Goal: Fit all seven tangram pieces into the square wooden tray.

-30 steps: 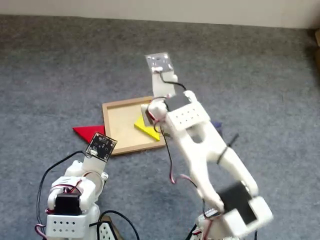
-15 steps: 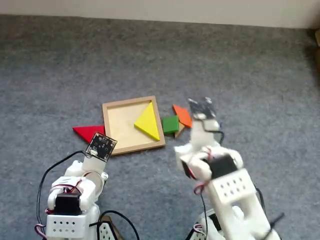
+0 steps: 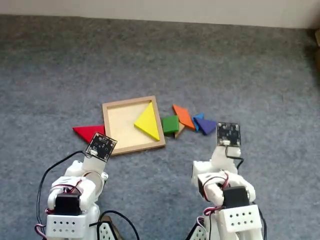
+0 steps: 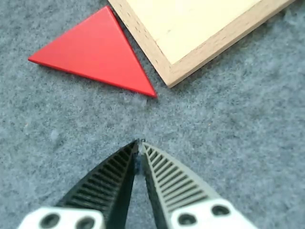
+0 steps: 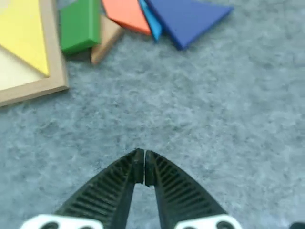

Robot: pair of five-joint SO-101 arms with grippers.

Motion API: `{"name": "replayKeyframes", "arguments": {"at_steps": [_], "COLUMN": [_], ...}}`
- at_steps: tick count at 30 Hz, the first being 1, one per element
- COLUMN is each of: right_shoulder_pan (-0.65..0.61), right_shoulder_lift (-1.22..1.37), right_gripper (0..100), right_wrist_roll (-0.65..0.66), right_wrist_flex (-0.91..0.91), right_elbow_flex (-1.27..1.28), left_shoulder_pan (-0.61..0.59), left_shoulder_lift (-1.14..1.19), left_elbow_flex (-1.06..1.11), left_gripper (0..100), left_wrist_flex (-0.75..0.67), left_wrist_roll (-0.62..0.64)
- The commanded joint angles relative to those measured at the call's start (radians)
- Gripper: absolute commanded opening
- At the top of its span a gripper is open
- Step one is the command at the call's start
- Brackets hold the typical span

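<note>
Now that the right arm has drawn back from above the square wooden tray and folded down at the near side of the grey carpet, we log one piece placed. The large yellow triangle lies flat inside the tray, long edge against the rim that faces the loose pieces. The right gripper hangs low over bare carpet, jaws closed tip to tip, nothing between them. The left gripper is likewise closed and empty, just short of the tray's near corner; that arm has not shifted in the last second. Six pieces remain outside. The large red triangle lies on the carpet just beside the rim on the left arm's side. On the other side sits a tight cluster: green square block just beside the rim, tan wooden piece tucked against it, orange parallelogram, and a thin light-blue piece wedged between the orange and the dark blue triangle. We judge the task roughly one seventh done. The retreat reads as a finished placement, and the crowded cluster may need separating before a clean pick.
</note>
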Motion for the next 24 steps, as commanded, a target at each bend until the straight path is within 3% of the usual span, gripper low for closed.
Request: {"name": "replayKeyframes", "arguments": {"at_steps": [1,9,24], "right_shoulder_pan": [0.015,0.015,0.015], "right_shoulder_lift": [-0.097,-0.386,-0.361], "right_gripper": [2.2,2.2,2.2], "right_wrist_roll": [0.011,0.011,0.011], "right_wrist_flex": [0.002,0.002,0.016], "right_elbow_flex": [0.05,0.257,0.317], "left_shoulder_pan": [0.01,0.004,-0.041], "left_shoulder_lift": [0.008,0.008,0.018], "left_elbow_flex": [0.019,-0.033,-0.36], "left_gripper": [1,1,1], "left_wrist_flex": [0.005,-0.002,-0.072], "left_wrist_roll": [0.0,-0.002,-0.006]}}
